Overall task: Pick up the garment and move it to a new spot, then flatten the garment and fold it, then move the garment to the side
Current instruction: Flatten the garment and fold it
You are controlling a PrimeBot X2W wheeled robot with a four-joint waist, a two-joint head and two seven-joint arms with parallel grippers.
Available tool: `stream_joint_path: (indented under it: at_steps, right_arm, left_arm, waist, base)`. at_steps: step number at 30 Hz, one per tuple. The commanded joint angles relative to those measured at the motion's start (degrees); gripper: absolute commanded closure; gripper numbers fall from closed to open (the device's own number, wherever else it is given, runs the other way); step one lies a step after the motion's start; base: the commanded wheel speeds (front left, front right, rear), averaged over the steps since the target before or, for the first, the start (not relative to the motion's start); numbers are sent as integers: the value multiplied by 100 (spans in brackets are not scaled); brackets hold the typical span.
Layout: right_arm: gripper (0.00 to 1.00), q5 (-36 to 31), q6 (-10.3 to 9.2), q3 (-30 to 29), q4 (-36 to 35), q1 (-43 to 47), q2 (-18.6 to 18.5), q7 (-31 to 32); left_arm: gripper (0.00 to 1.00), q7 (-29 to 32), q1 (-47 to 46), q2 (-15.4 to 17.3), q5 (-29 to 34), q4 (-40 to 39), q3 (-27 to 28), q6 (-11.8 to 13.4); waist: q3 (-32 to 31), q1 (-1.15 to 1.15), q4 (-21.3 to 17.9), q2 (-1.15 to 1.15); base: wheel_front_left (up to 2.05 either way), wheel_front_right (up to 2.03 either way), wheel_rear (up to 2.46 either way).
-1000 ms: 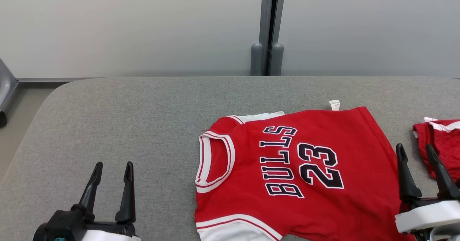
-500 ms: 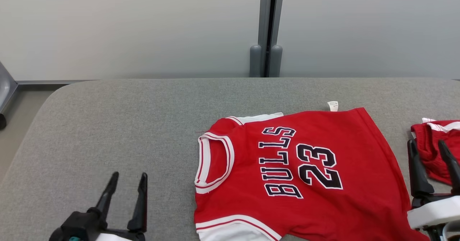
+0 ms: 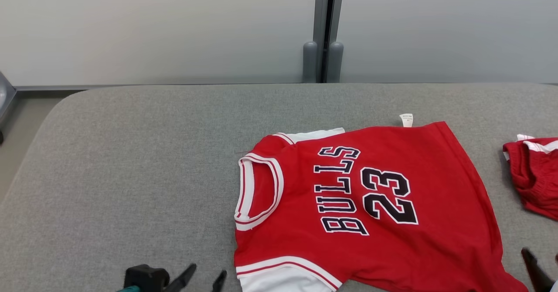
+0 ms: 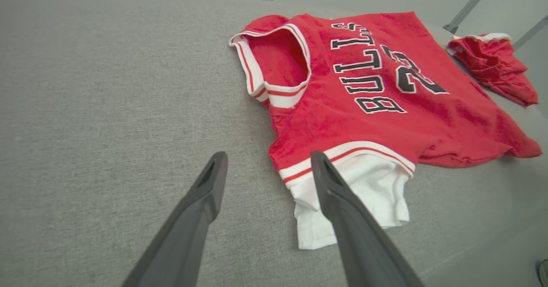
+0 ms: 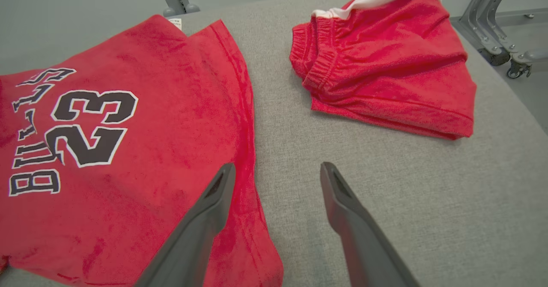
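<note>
The garment [image 3: 362, 205] is a red jersey with "BULLS 23" in black and white trim, lying spread on the grey padded table [image 3: 130, 161] with its collar to the left. My left gripper [image 3: 207, 275] stands open low at the bottom edge, just left of the jersey's white sleeve. In the left wrist view the left gripper [image 4: 269, 158] holds nothing, and the garment [image 4: 364, 90] starts beside its right finger. My right gripper [image 5: 278, 169] is open over the bare table by the hem of the garment [image 5: 128, 150], and its dark fingertips [image 3: 527, 257] peek in at the lower right.
Folded red shorts [image 3: 536, 174] with a white side stripe lie on the table's right part, also seen as the shorts [image 5: 385, 73] ahead of my right gripper. A grey post [image 3: 322, 65] stands behind the table. A wheeled metal frame [image 5: 492, 34] stands off the right end.
Both grippers have sunk toward the bottom edge of the head view, and the left one has shifted right toward the jersey's sleeve. The view tilted slightly. The jersey lies as before.
</note>
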Motion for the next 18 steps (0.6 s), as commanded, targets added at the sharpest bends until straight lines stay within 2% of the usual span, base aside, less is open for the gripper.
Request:
stream_joint_path:
  at_steps: [1, 4, 7, 13, 18]
  right_arm:
    - [0, 142, 2, -108, -22, 157, 154, 410]
    - [0, 262, 2, -245, 10, 264, 349, 902]
    - [0, 238, 2, -350, 111, 240, 505, 1142]
    - [0, 168, 2, -285, 282, 49, 660, 1317]
    - [0, 192, 2, -132, 417, -114, 720, 1316]
  left_arm:
    - [0, 304, 88, 49, -128, -90, -68, -32]
    - [0, 734, 154, 59, -278, -130, -210, -32]
    - [0, 1082, 186, 81, -380, -23, -335, -34]
    - [0, 1434, 125, 62, -456, 229, -443, 41]
    - [0, 1416, -107, 12, -545, 532, -556, -35]
  waist:
    - [104, 0, 17, 0]
    - [185, 0, 5, 0]
    - [216, 0, -25, 0]
    - [253, 0, -74, 0]
    - [307, 0, -78, 0]
  base:
    - [0, 0, 0]
    - [0, 0, 0]
    - [0, 0, 0]
    - [0, 0, 0]
    - [0, 0, 0]
